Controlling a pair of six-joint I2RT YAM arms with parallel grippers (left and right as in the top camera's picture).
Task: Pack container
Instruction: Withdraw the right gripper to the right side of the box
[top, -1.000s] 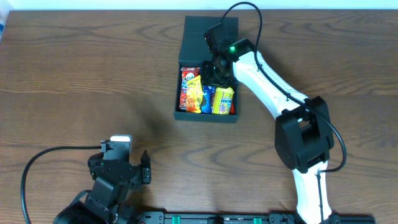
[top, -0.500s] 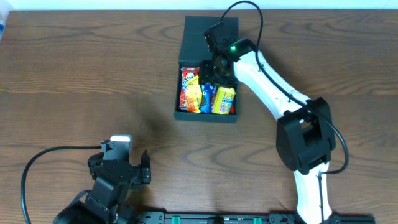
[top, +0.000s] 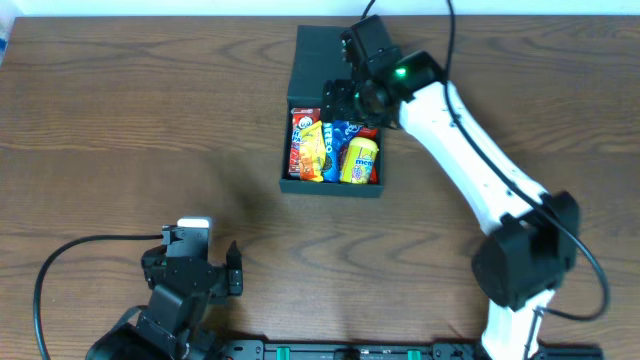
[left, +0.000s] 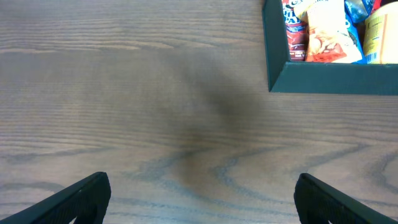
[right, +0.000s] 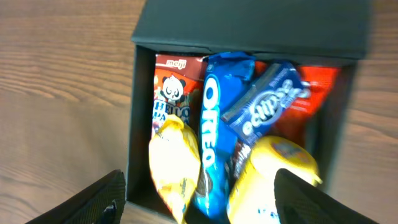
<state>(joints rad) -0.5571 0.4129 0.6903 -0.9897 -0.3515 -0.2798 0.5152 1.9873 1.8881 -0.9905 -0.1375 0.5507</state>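
The container (top: 330, 187), a dark teal box with its lid (top: 322, 60) folded back, sits at the table's far middle. It holds a red panda packet (top: 300, 135), a yellow bag (top: 316, 152), a blue Oreo pack (top: 341, 133) and a yellow M&M's packet (top: 360, 160). My right gripper (top: 350, 100) hovers open over the box's rear, with nothing between its fingers. Its wrist view looks down on the Oreo pack (right: 214, 124), a second blue packet (right: 267, 106) and the box wall (right: 132, 124), the right gripper (right: 202, 202) spread wide. My left gripper (top: 200, 252) rests open near the front edge.
Bare brown wood lies under the left gripper (left: 202, 196), and the container's near corner (left: 329, 79) shows at the upper right of that view. A black cable (top: 60, 265) loops at the front left. The right arm (top: 470, 150) stretches from the front right.
My right gripper has opened wide and risen back toward the lid, leaving the blue packets in the box. Its arm has swung outward to the right. The left arm has not moved.
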